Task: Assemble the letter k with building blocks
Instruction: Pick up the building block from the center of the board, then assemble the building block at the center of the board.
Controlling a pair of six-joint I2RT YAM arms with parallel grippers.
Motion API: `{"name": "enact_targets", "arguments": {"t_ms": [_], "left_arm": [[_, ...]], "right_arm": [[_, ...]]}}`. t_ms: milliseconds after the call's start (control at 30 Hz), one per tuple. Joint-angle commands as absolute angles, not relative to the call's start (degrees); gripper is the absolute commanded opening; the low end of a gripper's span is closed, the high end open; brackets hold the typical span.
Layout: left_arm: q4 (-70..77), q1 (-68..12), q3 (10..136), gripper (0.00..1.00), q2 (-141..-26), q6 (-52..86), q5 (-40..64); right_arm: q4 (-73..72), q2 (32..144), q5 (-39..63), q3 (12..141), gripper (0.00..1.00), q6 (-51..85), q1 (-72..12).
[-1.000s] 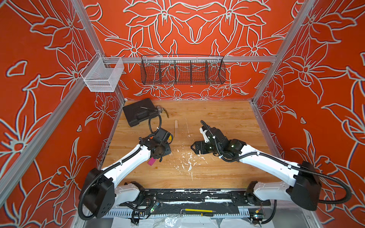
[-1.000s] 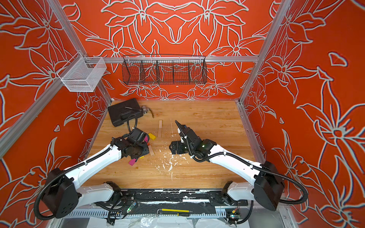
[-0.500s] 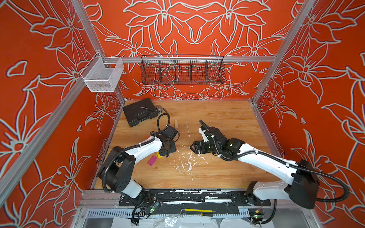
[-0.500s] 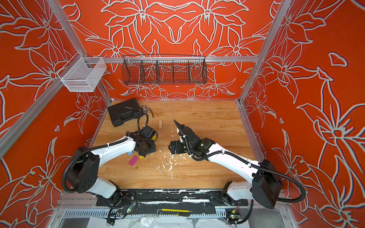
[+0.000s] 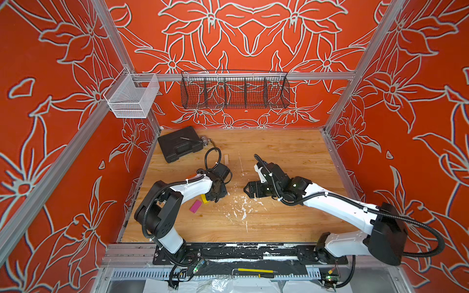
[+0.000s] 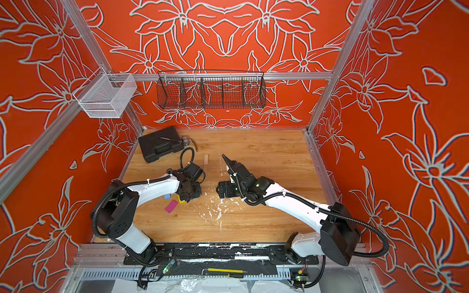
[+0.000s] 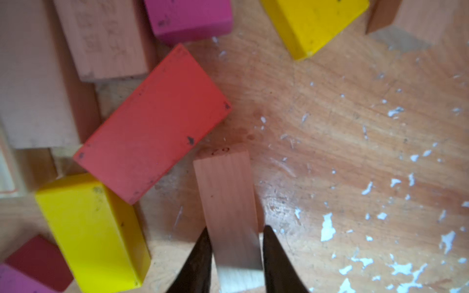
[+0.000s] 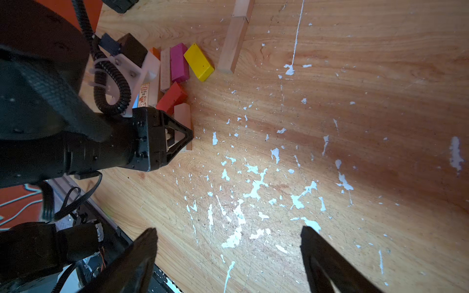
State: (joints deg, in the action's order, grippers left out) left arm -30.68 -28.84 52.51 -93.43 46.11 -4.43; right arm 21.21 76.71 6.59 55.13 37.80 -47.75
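In the left wrist view my left gripper is shut on a pale wood block, one finger against each long side. Beside it lie a red block, two yellow blocks, a magenta block and further pale ones. In both top views the left gripper sits low over this pile, hiding most of it. A magenta block and a yellow block show beside it. My right gripper stands open and holds nothing, over paint-flecked table.
A long pale bar lies apart, farther back near the middle. A black case with small tools on it sits at the back left. White paint flecks dot the wooden table. Wire baskets hang on the back rail.
My left arm has folded its elbow back and down while its gripper stayed at the pile, and its jaws have closed on the pale block. The right arm has barely moved.
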Motion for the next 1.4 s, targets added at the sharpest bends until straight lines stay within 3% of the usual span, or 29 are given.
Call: {"name": "enact_targets", "arguments": {"t_ms": [0,400,1100,1367], "left_arm": [[-31.3,-29.0,52.12,0.27,-93.79,46.41,-5.71],[-34.75,-29.0,55.85,0.22,-91.35,43.43,-3.18],[-36.58,-29.01,69.87,0.22,-108.03,32.88,-0.73],[-37.62,-29.01,71.97,0.33,-109.44,32.43,-2.26]], "right_arm": [[21.83,76.43,6.9,55.64,0.9,39.21,-48.21],[21.63,76.18,6.61,55.77,0.9,39.54,-48.24],[22.76,73.83,4.71,54.34,0.9,39.61,-48.2],[23.24,73.23,4.26,54.61,0.9,39.54,-48.18]]}}
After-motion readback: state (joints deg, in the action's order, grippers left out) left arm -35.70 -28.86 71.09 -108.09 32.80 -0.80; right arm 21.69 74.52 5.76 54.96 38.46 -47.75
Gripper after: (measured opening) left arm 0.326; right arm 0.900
